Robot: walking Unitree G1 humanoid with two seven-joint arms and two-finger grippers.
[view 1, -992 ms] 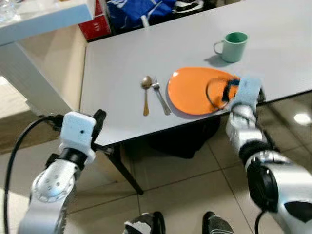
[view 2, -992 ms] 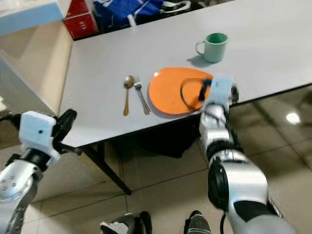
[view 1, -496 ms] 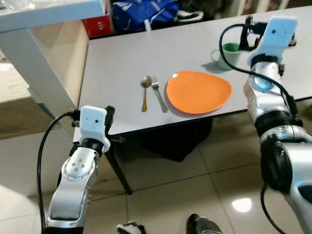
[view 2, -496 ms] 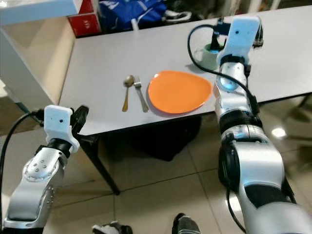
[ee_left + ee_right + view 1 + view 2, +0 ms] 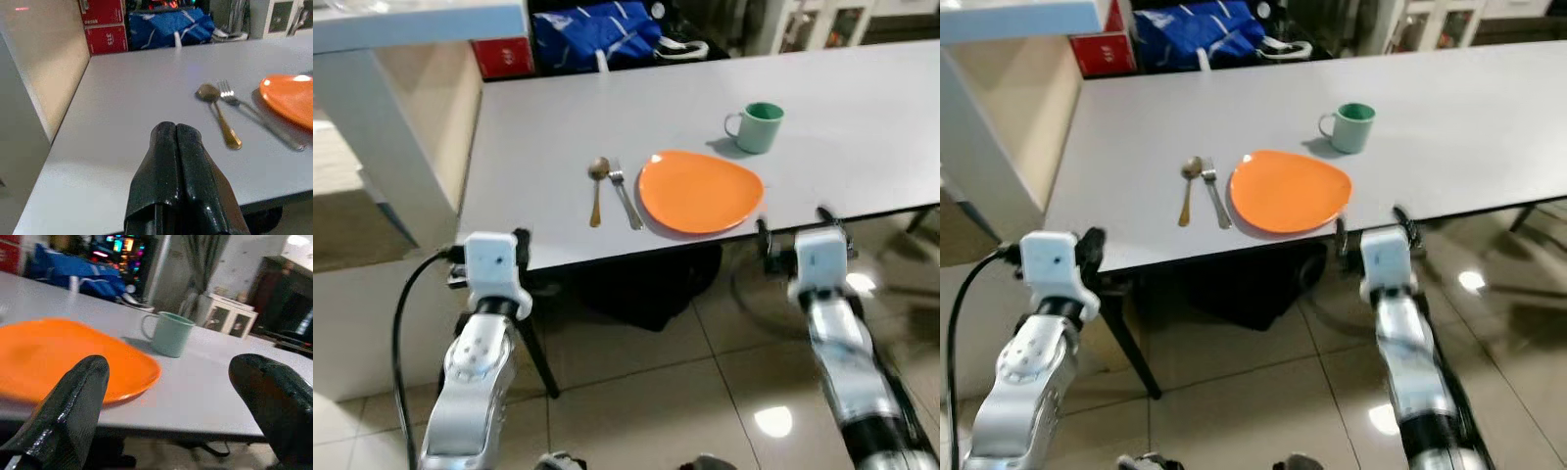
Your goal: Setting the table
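Table (image 5: 558, 117) holds one plate (image 5: 698, 192), mug (image 5: 759, 127), spoon (image 5: 597, 188), fork (image 5: 626, 199); left gripper (image 5: 176, 133) pinched closed, right gripper (image 5: 171, 396) spread wide.

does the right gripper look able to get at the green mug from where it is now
Probably yes. The right gripper hangs open just off the table's near edge, and the green mug stands beyond it, beside the orange plate, with bare tabletop between them.

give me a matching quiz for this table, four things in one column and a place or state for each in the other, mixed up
Things:
1. mug
2. spoon
3. left gripper
4. right gripper

Descriptions:
A. fingers pressed together
B. fingers spread wide apart
C. green, on the far side of the orange plate
D. lying beside the fork, on the side away from the plate

Pairs: 1-C, 2-D, 3-A, 4-B
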